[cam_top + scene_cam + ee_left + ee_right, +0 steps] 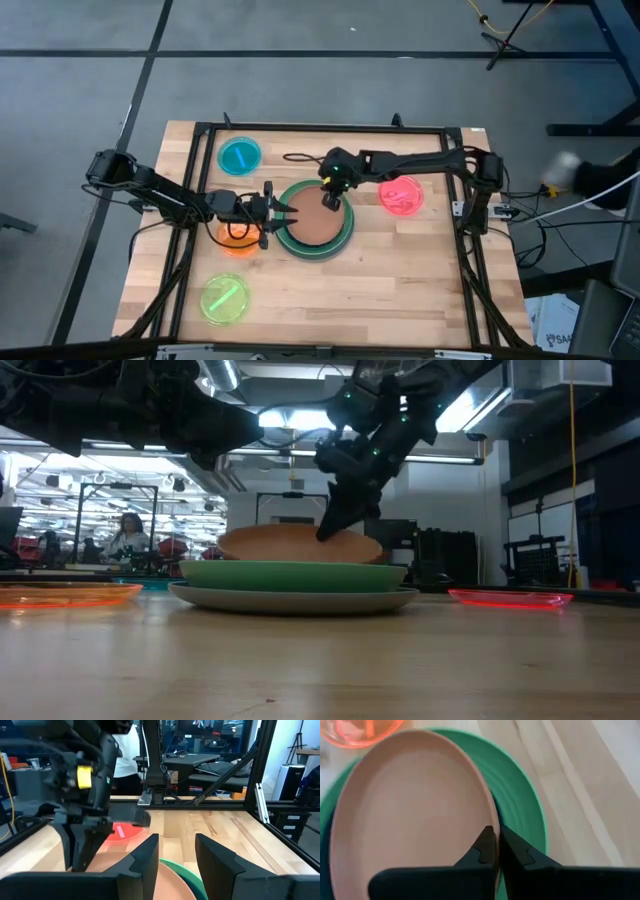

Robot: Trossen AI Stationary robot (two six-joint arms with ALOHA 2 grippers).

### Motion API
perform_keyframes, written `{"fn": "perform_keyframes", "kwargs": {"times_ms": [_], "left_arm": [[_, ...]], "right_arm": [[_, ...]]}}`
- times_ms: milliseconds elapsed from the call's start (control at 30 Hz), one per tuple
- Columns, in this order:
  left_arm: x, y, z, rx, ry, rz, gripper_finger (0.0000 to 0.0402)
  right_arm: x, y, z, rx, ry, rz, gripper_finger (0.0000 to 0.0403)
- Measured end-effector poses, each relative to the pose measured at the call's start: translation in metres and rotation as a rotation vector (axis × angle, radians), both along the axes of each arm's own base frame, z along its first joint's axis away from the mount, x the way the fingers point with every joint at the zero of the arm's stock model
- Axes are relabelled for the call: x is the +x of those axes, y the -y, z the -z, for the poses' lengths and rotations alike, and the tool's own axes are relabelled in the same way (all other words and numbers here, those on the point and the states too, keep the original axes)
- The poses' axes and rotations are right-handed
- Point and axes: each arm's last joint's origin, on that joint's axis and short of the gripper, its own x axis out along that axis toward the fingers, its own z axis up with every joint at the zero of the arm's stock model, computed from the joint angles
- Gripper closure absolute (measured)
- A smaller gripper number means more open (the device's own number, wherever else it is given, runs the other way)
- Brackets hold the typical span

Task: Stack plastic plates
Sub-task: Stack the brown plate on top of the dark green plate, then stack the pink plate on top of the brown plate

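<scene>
Wooden table (400, 270) carried a stack near its middle: grey plate (300, 600) lowest, green plate (345, 232) above, its teal layer mostly hidden. Right gripper (495, 851) pinched the terracotta plate (315, 222)'s rim, tilted on top. Left gripper (285, 214) waited beside, fingers spread, partly covering the orange plate (236, 243).

The right gripper (330, 532) is pinching the terracotta plate (298, 544) by its rim; below it the green plate (292, 574) is lying on the grey plate (294, 598).
</scene>
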Motion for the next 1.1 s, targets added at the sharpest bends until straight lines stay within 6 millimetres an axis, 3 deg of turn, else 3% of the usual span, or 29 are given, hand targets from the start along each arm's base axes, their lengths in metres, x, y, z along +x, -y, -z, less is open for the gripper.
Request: {"fn": "perform_keyframes", "kwargs": {"times_ms": [233, 467, 567, 700, 800, 933, 1100], "left_arm": [[0.0, 0.0, 0.0, 0.0, 0.001, 0.001, 0.028], [0.0, 0.0, 0.0, 0.0, -0.003, 0.003, 0.028], [0.0, 0.0, 0.0, -0.001, -0.002, 0.003, 0.028], [0.0, 0.0, 0.0, -0.001, -0.002, 0.003, 0.028], [0.0, 0.0, 0.0, -0.001, -0.002, 0.003, 0.028], [0.0, 0.0, 0.0, 0.0, -0.003, 0.003, 0.028], [0.0, 0.0, 0.0, 0.001, -0.004, 0.003, 0.028]], "right_arm": [[0.006, 0.001, 0.011, -0.001, 0.003, 0.001, 0.039], [0.006, 0.001, 0.012, 0.029, 0.003, -0.026, 0.0307], [0.0, -0.001, 0.002, 0.036, -0.026, -0.04, 0.0273], [-0.017, -0.005, -0.03, -0.014, 0.002, -0.064, 0.0247], [-0.035, -0.013, -0.041, -0.046, 0.002, -0.094, 0.0241], [-0.063, -0.022, -0.046, -0.068, 0.002, -0.111, 0.024], [-0.103, -0.041, -0.031, -0.084, -0.054, -0.124, 0.024]]}}
